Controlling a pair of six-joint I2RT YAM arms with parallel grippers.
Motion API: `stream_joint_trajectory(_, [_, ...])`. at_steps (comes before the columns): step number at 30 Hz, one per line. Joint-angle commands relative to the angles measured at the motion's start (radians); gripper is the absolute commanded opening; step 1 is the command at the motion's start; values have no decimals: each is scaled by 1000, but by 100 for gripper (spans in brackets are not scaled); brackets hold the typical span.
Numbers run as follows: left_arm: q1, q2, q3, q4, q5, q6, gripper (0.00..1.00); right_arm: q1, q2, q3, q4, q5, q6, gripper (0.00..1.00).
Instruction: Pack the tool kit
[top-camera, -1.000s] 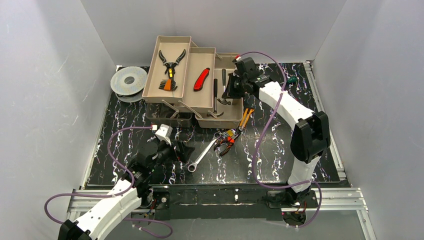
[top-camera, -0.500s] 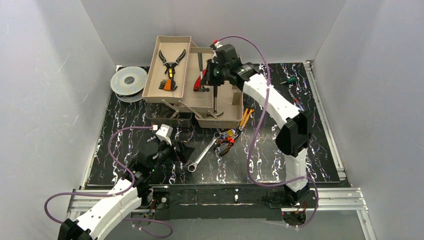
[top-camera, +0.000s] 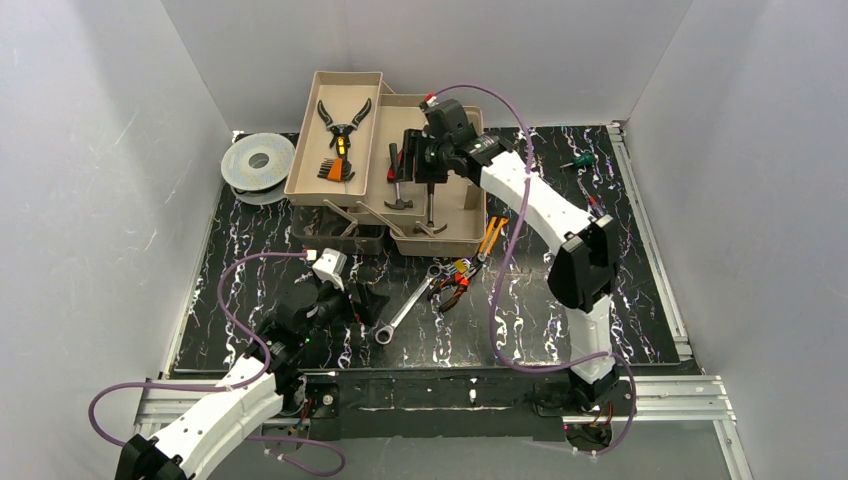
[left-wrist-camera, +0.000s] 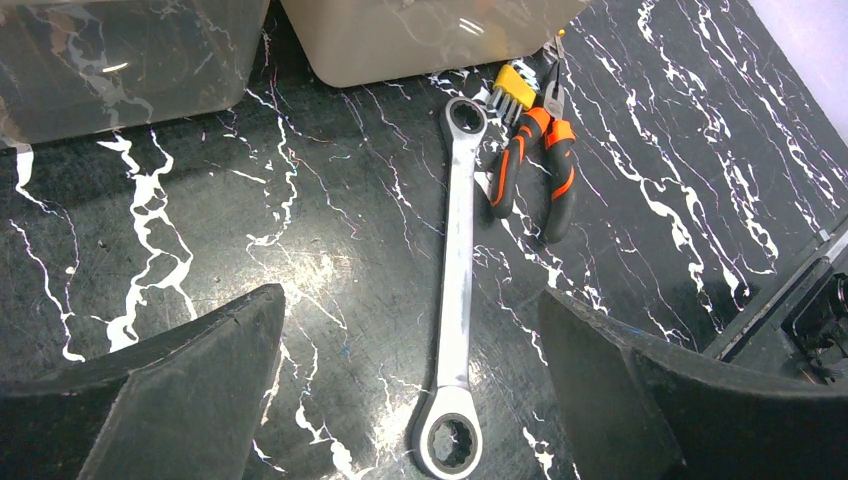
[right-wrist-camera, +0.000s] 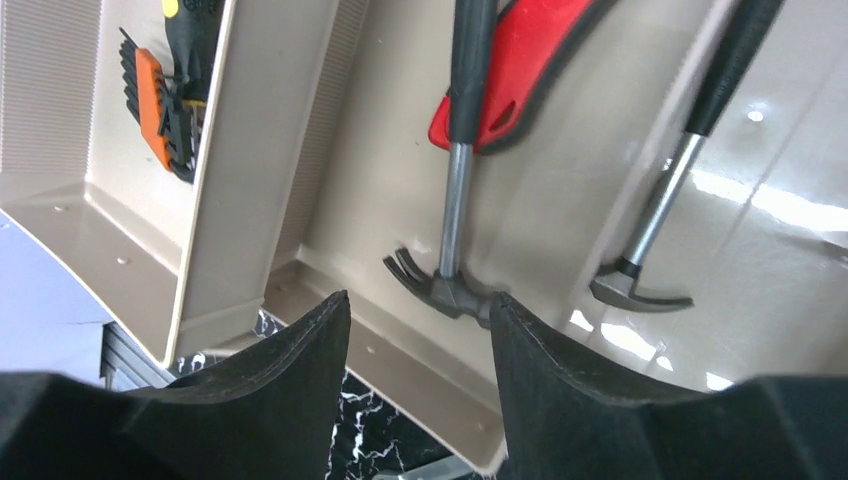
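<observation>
We see right tool (right-wrist-camera: 418, 300) spread, gripping nothing, over toolbox (top-camera: 440, 243) middle tray (right-wrist-camera: 370, 180) | hammer (right-wrist-camera: 455, 200) lies in that tray, handle across red knife (right-wrist-camera: 530, 60) | left tool (left-wrist-camera: 410, 300) spread wide above wrench (left-wrist-camera: 458, 270) on tabletop (left-wrist-camera: 300, 230) | orange pliers (left-wrist-camera: 530, 170) just beside wrench
</observation>
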Motion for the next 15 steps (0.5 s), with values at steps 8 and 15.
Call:
stream_joint_trajectory(8, [-3,2,18,6,7,5,98,-26,-420,-360,32,280,-121,59])
stream_joint_trajectory(15, [-3,11,20,12,28,6,98,-101,-642,-681,49,388,-126,59])
